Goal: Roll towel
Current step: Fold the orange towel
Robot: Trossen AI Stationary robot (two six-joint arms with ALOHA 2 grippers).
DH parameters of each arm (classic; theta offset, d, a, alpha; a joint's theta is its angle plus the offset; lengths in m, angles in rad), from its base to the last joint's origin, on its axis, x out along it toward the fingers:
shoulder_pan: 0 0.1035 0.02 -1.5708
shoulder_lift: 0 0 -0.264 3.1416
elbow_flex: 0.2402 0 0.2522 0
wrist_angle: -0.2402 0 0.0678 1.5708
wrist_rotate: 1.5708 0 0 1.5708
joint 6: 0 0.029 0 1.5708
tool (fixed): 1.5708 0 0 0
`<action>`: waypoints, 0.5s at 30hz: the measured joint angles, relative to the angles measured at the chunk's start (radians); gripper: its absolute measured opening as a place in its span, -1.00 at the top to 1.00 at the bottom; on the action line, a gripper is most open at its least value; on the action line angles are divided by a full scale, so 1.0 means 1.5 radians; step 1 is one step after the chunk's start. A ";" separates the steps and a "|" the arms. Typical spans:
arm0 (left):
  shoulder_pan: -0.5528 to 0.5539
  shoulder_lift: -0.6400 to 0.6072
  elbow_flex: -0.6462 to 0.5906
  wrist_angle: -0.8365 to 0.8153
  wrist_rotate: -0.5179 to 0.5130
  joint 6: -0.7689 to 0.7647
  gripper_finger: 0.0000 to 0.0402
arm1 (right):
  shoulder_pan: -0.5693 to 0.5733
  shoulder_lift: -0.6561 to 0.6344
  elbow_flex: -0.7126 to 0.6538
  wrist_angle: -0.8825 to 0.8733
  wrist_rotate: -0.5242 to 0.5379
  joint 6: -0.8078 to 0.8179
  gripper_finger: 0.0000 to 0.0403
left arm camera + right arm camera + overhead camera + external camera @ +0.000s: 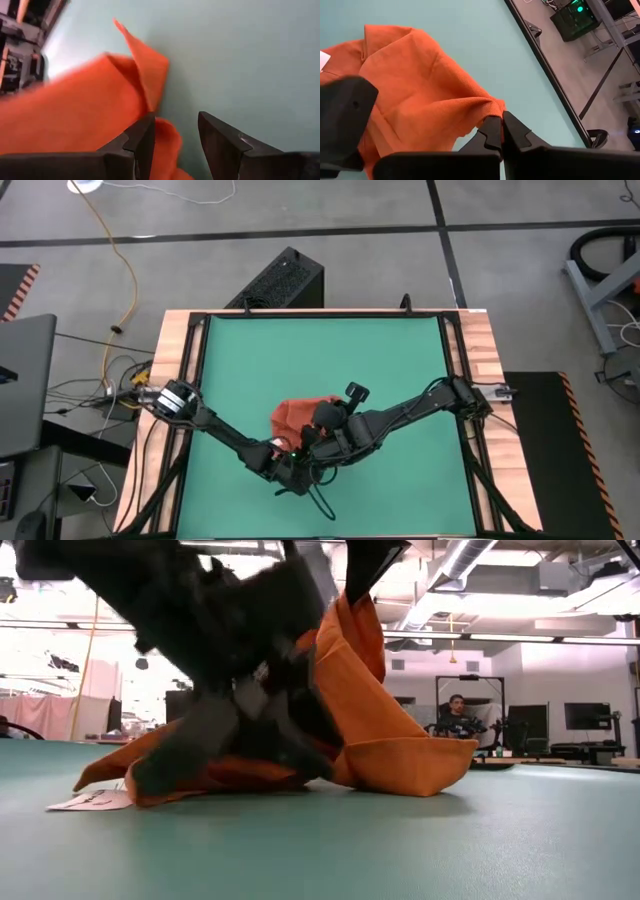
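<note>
- the towel [303,416] lies bunched near the middle of the green mat [320,350] on the desk [478,340], toward the near side, not flat and not yet rolled.
- my right jaws [502,131] are pinched tight on a fold at the towel's edge; in the right wrist view the cloth runs straight into the closed tips.
- in the low view that held part of the towel [370,710] is lifted into a peak while the rest drapes down onto the mat, with a small white tag [88,801] lying flat at its far end.
- my left jaws [175,132] stand apart, one finger [145,142] pressed against the cloth, the other over bare mat; they hold nothing.
- from above, both wrists crowd over the same patch of cloth, so i cannot say for sure how many layers lie under them.
- to do this step well, i judge the towel should be spread flat before any rolling: my left jaws should take the neighbouring corner, well apart from my right jaws.
- with one edge held taut between the two grips, i would lay it down straight, then turn it over itself evenly.
- the risk is rolling a crumpled heap, which would come out lopsided.
</note>
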 joint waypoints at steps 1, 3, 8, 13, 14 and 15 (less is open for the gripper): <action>0.000 0.007 0.000 0.000 0.002 -0.005 0.30 | 0.000 0.000 0.000 -0.001 0.000 0.000 0.95; 0.000 0.015 0.003 0.001 -0.008 -0.009 0.30 | 0.000 0.000 0.000 -0.002 0.000 0.000 0.95; 0.001 0.022 0.004 -0.001 -0.043 -0.024 0.30 | 0.000 0.000 0.000 -0.001 0.000 -0.002 0.94; 0.028 0.023 0.003 -0.013 0.015 -0.072 0.40 | 0.001 0.000 0.000 0.000 0.000 -0.003 0.94; 0.034 0.023 0.003 -0.015 0.029 -0.082 0.45 | 0.001 0.000 0.000 0.000 0.000 -0.003 0.94; 0.040 0.023 0.003 -0.015 0.039 -0.088 0.51 | 0.003 0.000 0.000 0.000 0.000 -0.004 0.94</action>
